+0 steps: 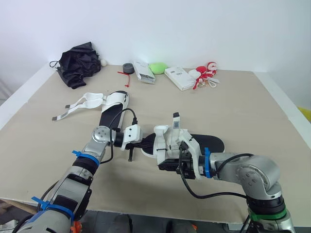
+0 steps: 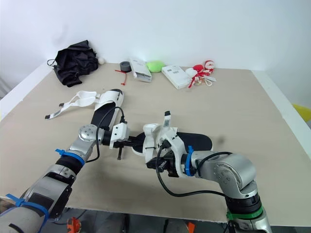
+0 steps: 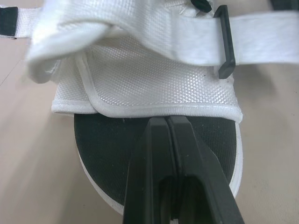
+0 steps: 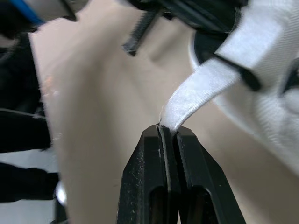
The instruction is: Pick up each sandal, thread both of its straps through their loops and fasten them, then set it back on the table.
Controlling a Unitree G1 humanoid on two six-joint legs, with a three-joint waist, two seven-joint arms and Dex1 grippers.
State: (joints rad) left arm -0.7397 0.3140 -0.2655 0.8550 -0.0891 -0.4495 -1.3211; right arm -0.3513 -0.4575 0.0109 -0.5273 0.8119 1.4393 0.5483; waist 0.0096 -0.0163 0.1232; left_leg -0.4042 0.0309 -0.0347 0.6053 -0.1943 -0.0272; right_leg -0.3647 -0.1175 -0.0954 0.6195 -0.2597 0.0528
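Note:
A white-strapped sandal with a black insole [image 1: 210,142] lies near the table's front, toe towards my left arm. My left gripper [image 1: 147,142] is at its toe; in the left wrist view its fingers [image 3: 154,154] are pressed together at the edge of the white upper [image 3: 154,79], under a strap running through a black loop [image 3: 223,42]. My right gripper [image 4: 169,129] is shut on the end of a white strap [image 4: 201,88], beside the sandal's front side [image 1: 167,162]. A second sandal [image 1: 114,104] lies farther back on the left, its straps [image 1: 77,104] spread loose.
Along the back of the table [image 1: 252,111] sit a black bag [image 1: 77,63], a tape roll [image 1: 128,68], a white box [image 1: 144,71], a green object [image 1: 157,68], another white box [image 1: 179,77] and a red-and-white toy [image 1: 204,75].

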